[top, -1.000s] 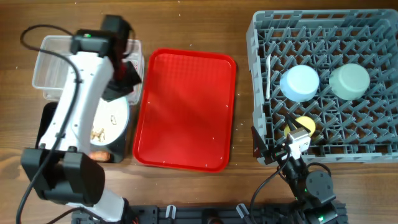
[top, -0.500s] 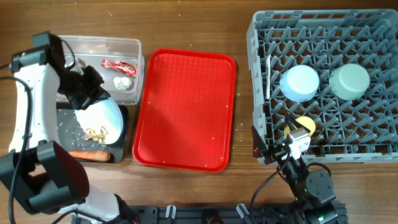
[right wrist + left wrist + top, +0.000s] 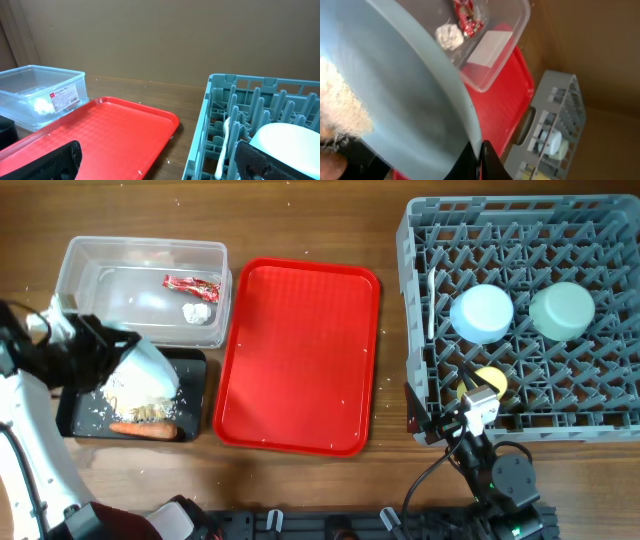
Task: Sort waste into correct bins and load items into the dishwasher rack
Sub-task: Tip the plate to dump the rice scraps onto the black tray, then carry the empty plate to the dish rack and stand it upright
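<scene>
My left gripper (image 3: 108, 352) is shut on the rim of the light blue plate (image 3: 145, 375) and holds it steeply tilted over the black tray (image 3: 195, 395). In the left wrist view the jaws (image 3: 480, 159) pinch the plate (image 3: 395, 95). Pale food scraps (image 3: 140, 412) lie at the plate's low edge, next to the carrot (image 3: 145, 430) in the tray. The wrapper (image 3: 190, 283) and the tissue (image 3: 196, 312) lie in the clear tub (image 3: 80, 280). The grey rack (image 3: 600, 415) holds the blue bowl (image 3: 482, 313), green bowl (image 3: 563, 310), cup (image 3: 490, 383) and spoon (image 3: 432, 305). My right gripper (image 3: 160, 165) is open and empty by the rack's front left corner.
The red serving tray (image 3: 298, 355) lies between the bins and the rack, with nothing on it. A few crumbs dot the wooden table near the tub. The right wrist view shows the red tray (image 3: 100, 135) and the rack's left wall (image 3: 200, 145).
My left arm has swung left. The plate has gone from nearly flat to steeply tilted over the black tray, and the scraps have slid to its low edge. The right arm has not moved.
</scene>
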